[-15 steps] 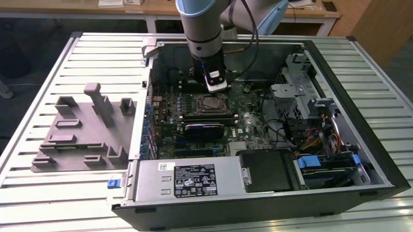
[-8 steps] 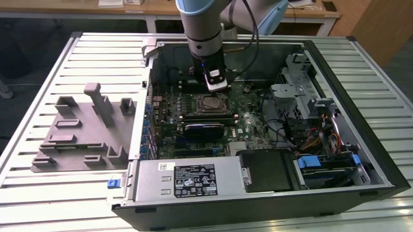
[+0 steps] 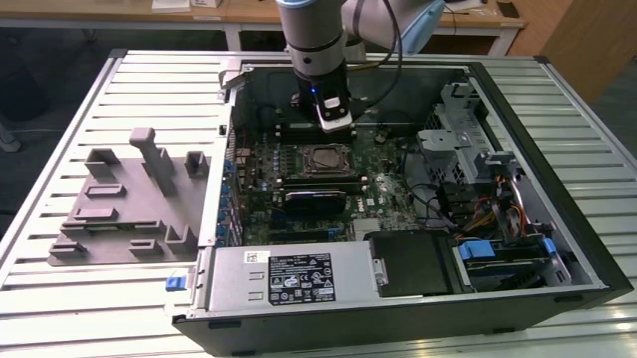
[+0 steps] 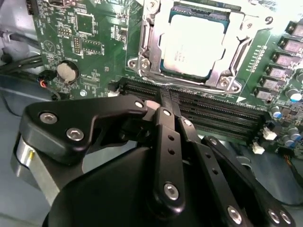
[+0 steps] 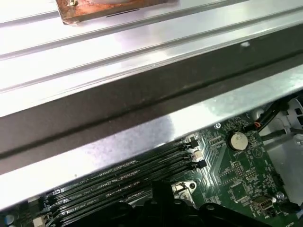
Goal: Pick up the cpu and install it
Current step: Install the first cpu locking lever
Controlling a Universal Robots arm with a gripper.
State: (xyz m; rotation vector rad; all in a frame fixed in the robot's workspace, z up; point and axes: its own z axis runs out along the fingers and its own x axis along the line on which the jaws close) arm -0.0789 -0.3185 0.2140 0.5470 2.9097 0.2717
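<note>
The cpu (image 4: 191, 43) lay seated in its socket (image 4: 147, 42) on the motherboard (image 4: 85, 38), plain in the second wrist view. There the hand (image 4: 166, 101) sat narrow, fingers pressed together on nothing, just beside the socket over the memory slots (image 4: 222, 118). The exterior view showed the open computer case (image 3: 538, 149) on the slatted worktop (image 3: 149, 82). The first wrist view showed the case wall (image 5: 142, 109) beside those slots.
</note>
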